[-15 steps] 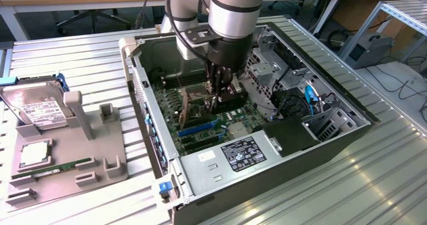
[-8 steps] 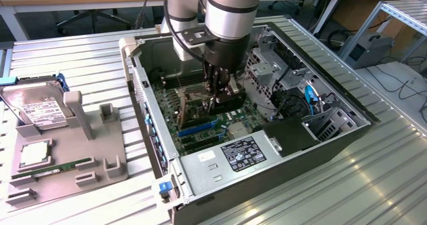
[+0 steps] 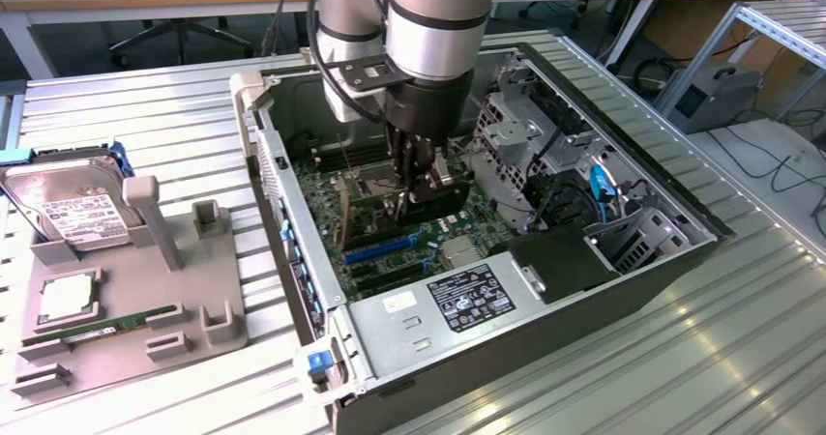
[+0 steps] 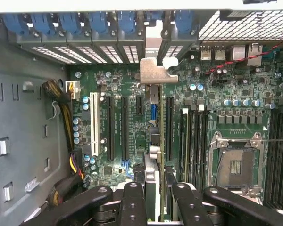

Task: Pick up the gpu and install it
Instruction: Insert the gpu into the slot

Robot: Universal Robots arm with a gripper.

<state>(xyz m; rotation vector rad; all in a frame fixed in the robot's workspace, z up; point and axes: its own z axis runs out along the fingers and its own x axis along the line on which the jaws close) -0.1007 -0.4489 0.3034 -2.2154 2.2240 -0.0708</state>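
Note:
My gripper [image 3: 416, 188] reaches down into the open PC case [image 3: 620, 290] and is shut on the gpu [image 3: 439, 203], a thin dark card held upright over the green motherboard [image 3: 387, 246]. In the wrist view the gpu [image 4: 153, 70] appears edge-on, with its silvery bracket close to the rear slot openings with blue clips [image 4: 132, 23]. The card runs back between my black fingers [image 4: 132, 197], and my gripper [image 4: 154, 188] clamps it. It lines up along the black expansion slots [image 4: 125, 127]. I cannot tell whether its edge sits in a slot.
A grey tray [image 3: 193, 329] at the exterior view's left holds the silver hard drive [image 3: 72, 213], a CPU [image 3: 68, 298] and a green memory stick [image 3: 123, 321]. Inside the case are the drive cage [image 3: 516, 135], cables [image 3: 601, 188], the power supply [image 3: 471, 300] and an empty CPU socket [image 4: 236, 165].

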